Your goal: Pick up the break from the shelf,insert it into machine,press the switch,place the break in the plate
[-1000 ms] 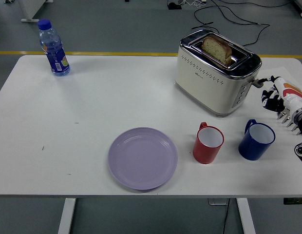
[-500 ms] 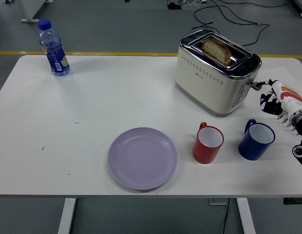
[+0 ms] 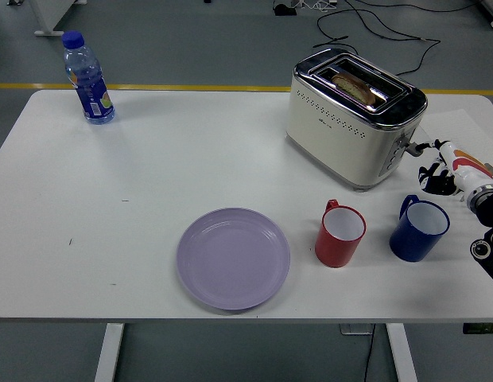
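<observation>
Bread (image 3: 354, 82) sits low in the toaster (image 3: 354, 127) slot, at 1 o'clock on the counter (image 3: 151, 183). Right hand (image 3: 434, 163) at 3 o'clock, one finger extended touching the side lever, others curled, grasping nothing; likely pressing the switch. Purple plate (image 3: 233, 258) waits at 6 o'clock.

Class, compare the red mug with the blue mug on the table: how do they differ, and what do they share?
The red mug sits left of the blue mug, which is nearer the robot's right hand. They differ in outside colour. The blue mug looks slightly wider. Both stand upright, white inside, apparently empty, handles pointing up-left.
</observation>
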Action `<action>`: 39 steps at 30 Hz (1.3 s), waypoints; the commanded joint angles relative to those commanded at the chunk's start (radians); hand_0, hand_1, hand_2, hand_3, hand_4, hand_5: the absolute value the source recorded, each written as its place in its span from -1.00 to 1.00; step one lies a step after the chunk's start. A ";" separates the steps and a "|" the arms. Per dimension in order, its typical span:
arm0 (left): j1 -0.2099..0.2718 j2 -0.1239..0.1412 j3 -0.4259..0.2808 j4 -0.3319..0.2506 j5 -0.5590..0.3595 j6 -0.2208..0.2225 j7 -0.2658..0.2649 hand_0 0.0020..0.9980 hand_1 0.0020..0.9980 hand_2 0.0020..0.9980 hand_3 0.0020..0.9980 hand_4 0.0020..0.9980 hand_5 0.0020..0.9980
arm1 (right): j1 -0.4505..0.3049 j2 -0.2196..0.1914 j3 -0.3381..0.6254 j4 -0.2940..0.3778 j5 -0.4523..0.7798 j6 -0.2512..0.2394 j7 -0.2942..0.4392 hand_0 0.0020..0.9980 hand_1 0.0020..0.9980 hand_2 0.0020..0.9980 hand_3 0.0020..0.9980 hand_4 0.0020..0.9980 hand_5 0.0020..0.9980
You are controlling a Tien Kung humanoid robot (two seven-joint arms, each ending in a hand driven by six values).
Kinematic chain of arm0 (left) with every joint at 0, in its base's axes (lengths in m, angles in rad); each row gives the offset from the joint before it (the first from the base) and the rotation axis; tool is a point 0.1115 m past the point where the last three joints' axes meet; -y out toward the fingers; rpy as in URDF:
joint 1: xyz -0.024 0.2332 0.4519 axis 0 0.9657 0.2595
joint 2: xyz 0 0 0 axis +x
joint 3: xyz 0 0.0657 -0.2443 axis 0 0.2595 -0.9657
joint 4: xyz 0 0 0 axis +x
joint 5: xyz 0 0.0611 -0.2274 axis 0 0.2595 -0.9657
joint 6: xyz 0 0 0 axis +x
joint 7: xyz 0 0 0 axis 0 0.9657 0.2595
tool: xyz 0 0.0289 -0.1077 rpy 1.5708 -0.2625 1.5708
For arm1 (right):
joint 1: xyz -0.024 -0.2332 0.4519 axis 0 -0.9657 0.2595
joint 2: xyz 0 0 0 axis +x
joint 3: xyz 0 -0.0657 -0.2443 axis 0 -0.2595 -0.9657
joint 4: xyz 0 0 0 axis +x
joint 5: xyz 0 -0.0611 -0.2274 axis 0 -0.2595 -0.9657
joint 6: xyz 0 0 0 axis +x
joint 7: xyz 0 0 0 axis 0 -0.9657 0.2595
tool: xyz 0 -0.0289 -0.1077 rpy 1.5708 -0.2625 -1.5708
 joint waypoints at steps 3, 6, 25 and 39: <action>-0.001 0.000 -0.001 0.000 0.002 0.000 0.000 0.34 0.18 0.25 0.29 -0.25 1.00 | 0.003 0.006 -0.004 -0.015 -0.001 0.000 0.000 -0.66 -0.59 -0.35 0.62 -0.02 -0.93; -0.001 0.000 -0.001 0.000 0.001 0.000 0.000 0.34 0.18 0.25 0.29 -0.25 1.00 | 0.006 0.009 -0.007 -0.021 -0.002 0.001 0.000 -0.66 -0.59 -0.35 0.62 -0.02 -0.93; -0.001 -0.001 -0.007 0.000 0.008 0.000 0.002 0.34 0.18 0.25 0.29 -0.25 1.00 | 0.002 0.010 0.032 -0.030 -0.023 -0.001 -0.005 -0.67 -0.59 -0.35 0.61 -0.01 -0.92; 0.003 -0.002 -0.017 0.000 0.022 -0.001 0.006 0.34 0.18 0.25 0.29 -0.25 1.00 | -0.023 -0.008 0.135 -0.024 -0.037 0.000 -0.008 -0.67 -0.59 -0.35 0.61 -0.02 -0.93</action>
